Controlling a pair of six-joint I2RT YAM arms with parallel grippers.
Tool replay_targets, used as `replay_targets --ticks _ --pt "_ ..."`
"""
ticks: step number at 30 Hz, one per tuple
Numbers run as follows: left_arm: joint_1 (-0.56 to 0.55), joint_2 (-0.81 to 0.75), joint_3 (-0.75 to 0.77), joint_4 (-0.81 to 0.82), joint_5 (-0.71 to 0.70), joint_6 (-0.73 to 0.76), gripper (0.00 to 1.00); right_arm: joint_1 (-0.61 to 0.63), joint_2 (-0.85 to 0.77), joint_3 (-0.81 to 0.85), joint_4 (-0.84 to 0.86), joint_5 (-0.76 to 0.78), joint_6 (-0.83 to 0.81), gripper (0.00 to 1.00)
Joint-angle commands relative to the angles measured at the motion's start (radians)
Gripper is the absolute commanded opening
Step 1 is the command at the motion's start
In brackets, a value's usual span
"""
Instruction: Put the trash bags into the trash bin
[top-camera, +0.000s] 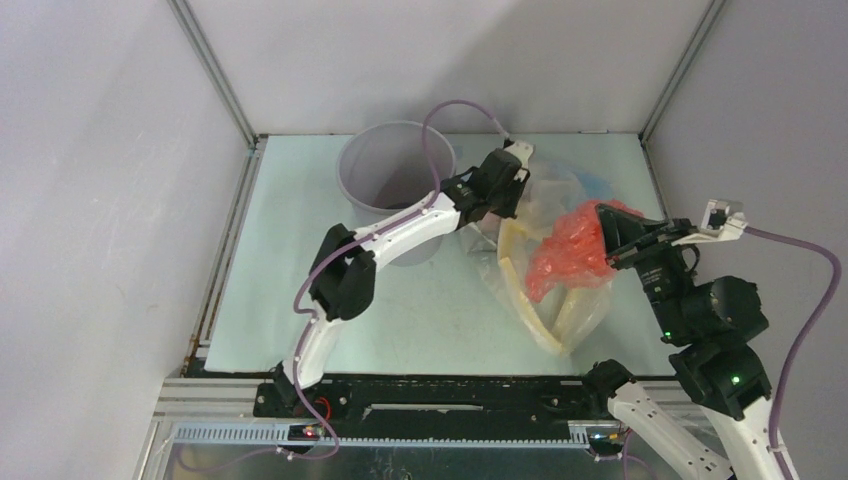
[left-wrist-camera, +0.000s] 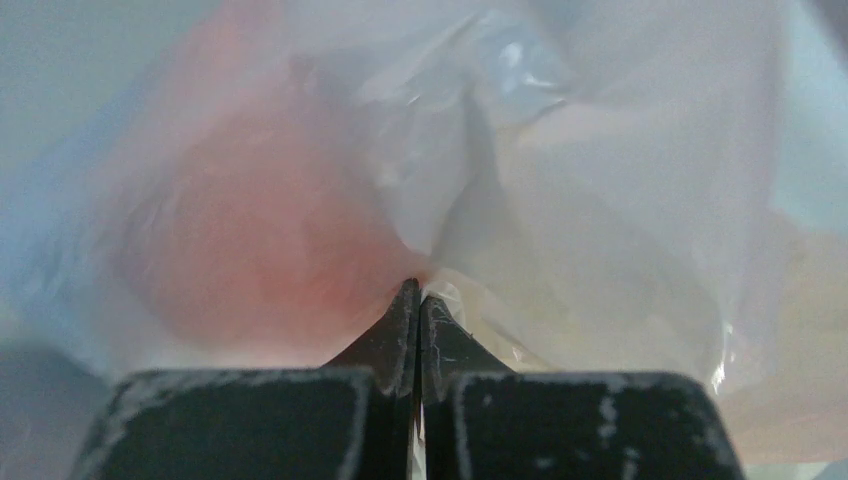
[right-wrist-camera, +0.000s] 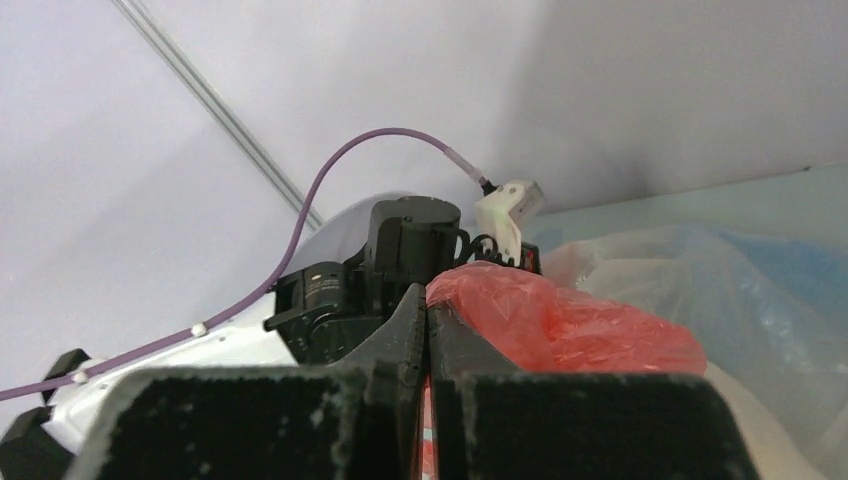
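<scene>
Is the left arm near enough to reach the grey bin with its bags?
Probably yes. Its left fingers pinch the trash bags just right of the trash bin, and the open top looks clear apart from its purple cable.

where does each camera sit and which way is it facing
Top external: above and behind the arm bases, looking down on the table, trash bin and trash bags; both arms show.
Left wrist: on the left arm, looking along the shut left tool into the bags' plastic it pinches; nothing else of the robot shows.
Right wrist: on the right arm, looking past the shut right tool, pinching the red-pink bag, toward the left arm's wrist.
Shared: the red-pink bag shows in all three.
</scene>
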Motion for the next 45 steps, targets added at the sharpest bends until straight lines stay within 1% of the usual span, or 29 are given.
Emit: replay_targets --ticks 1,4,6,10,13,14,15,16,17,18,20,22,26,30,34,37,41,42,45 --pt "0.015 0.113 0.254 0.03 0.079 -0.044 0.0 -0.004 -0.003 0.098 -0.052 0.036 -0.081 0.0" --pt "0.016 0.208 0.429 0.03 0.085 -0.053 0.0 -0.004 -0.004 0.16 -0.094 0.005 -0.103 0.0" --pt "0.025 0.238 0.497 0.049 0.075 -0.066 0.0 -0.004 0.002 0.208 -0.13 -0.046 -0.107 0.0" --pt "0.05 0.201 0.476 0.152 0.077 -0.104 0.0 -0.003 0.023 0.27 -0.192 -0.191 -0.084 0.0" --pt "0.056 0.171 0.458 0.185 0.1 -0.103 0.0 -0.002 0.047 0.292 -0.196 -0.346 -0.027 0.0" --pt "0.056 0.158 0.452 0.182 0.112 -0.095 0.07 -0.003 0.056 0.295 -0.19 -0.397 0.012 0.0" --pt "0.057 0.142 0.439 0.176 0.147 -0.086 0.17 -0.004 0.068 0.295 -0.184 -0.446 0.042 0.0" --pt "0.057 0.117 0.418 0.17 0.17 -0.077 0.31 -0.004 0.081 0.295 -0.182 -0.489 0.068 0.0" --pt "0.057 0.085 0.386 0.162 0.182 -0.069 0.43 -0.002 0.098 0.293 -0.183 -0.523 0.095 0.0" --pt "0.057 0.047 0.348 0.155 0.189 -0.059 0.54 -0.002 0.112 0.289 -0.187 -0.551 0.115 0.0" --pt "0.057 -0.048 0.248 0.146 0.197 -0.035 0.72 0.002 0.125 0.271 -0.193 -0.586 0.146 0.0" --pt "0.057 -0.191 0.135 0.145 0.207 -0.013 0.81 0.012 0.121 0.222 -0.185 -0.585 0.166 0.0" --pt "0.056 -0.433 -0.078 0.138 0.197 -0.003 0.93 0.046 0.098 0.095 -0.115 -0.571 0.209 0.0" --pt "0.046 -0.655 -0.277 0.125 0.178 -0.026 0.95 0.107 0.115 0.014 -0.053 -0.538 0.217 0.0" --pt "0.036 -0.872 -0.502 0.133 0.126 -0.067 0.95 0.176 0.154 0.006 -0.058 -0.461 0.178 0.0" --pt "0.032 -1.013 -0.668 0.151 0.124 -0.098 0.93 0.189 0.154 0.01 -0.068 -0.406 0.152 0.0" --pt "0.025 -1.178 -0.869 0.152 0.125 -0.136 0.92 0.208 0.166 0.057 -0.152 -0.242 0.102 0.0" --pt "0.025 -1.22 -0.902 0.152 0.124 -0.149 0.91 0.225 0.184 0.077 -0.17 -0.217 0.077 0.0" --pt "0.023 -1.332 -1.025 0.149 0.125 -0.171 0.91 0.298 0.253 0.147 -0.223 -0.064 0.022 0.0"
